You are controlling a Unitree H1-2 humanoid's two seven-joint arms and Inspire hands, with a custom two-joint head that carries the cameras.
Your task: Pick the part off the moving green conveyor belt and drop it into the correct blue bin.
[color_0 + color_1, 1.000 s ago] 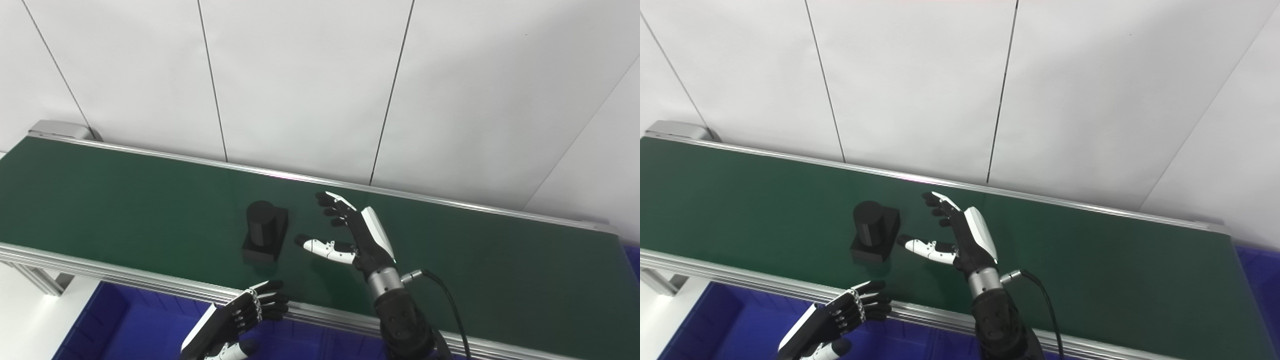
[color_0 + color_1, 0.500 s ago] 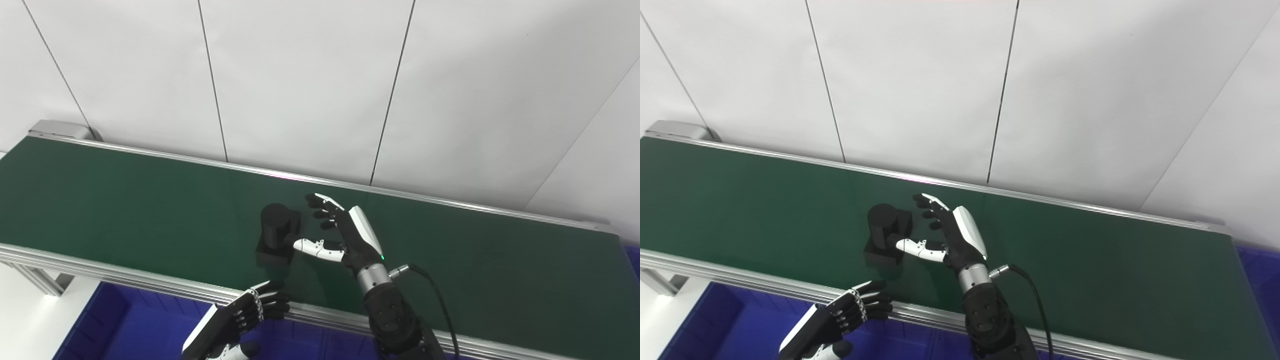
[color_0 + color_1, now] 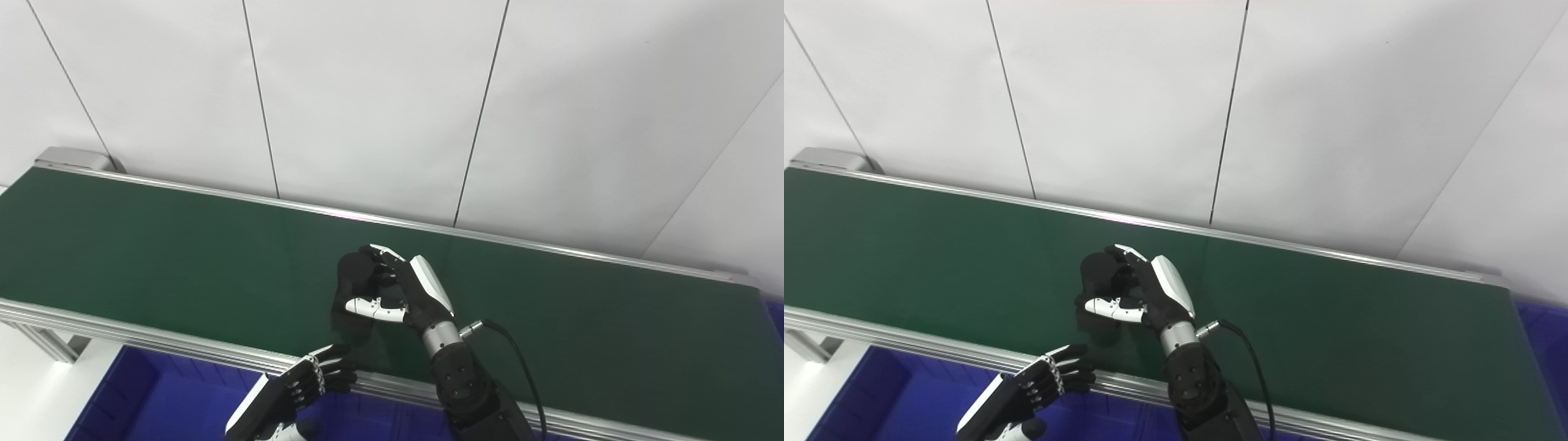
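Belt (image 3: 153,257) first: from the left eye view I see the green conveyor run across the frame from upper left to lower right, framed by silver rails, with white wall panels (image 3: 367,104) behind it. My right hand (image 3: 401,294) is out over the middle of the belt, and its fingers (image 3: 381,252) are curled round the black part (image 3: 354,275) from the far side while the white thumb (image 3: 367,305) lies across the part's near side. The part sits on the belt inside that grip; I can make out only its rounded dark top and left flank, since the hand covers the rest, and I cannot tell whether its base has left the belt. A black cable (image 3: 520,367) loops off the right wrist. My left hand (image 3: 294,392) hangs low in front of the near rail, above the blue bin (image 3: 141,398), holding nothing, fingers loosely bent and apart.

From the right eye view, the right hand (image 3: 1145,291) again wraps the part (image 3: 1096,272), fingers over the top and thumb (image 3: 1108,306) pressed along the front, with contact on both sides. The left hand (image 3: 1029,389) sits just below the near rail, empty, its dark fingers (image 3: 1069,367) spread and lightly curled. Blue of a bin (image 3: 876,398) shows beneath it, and another strip of blue (image 3: 1543,331) shows past the belt's right end.
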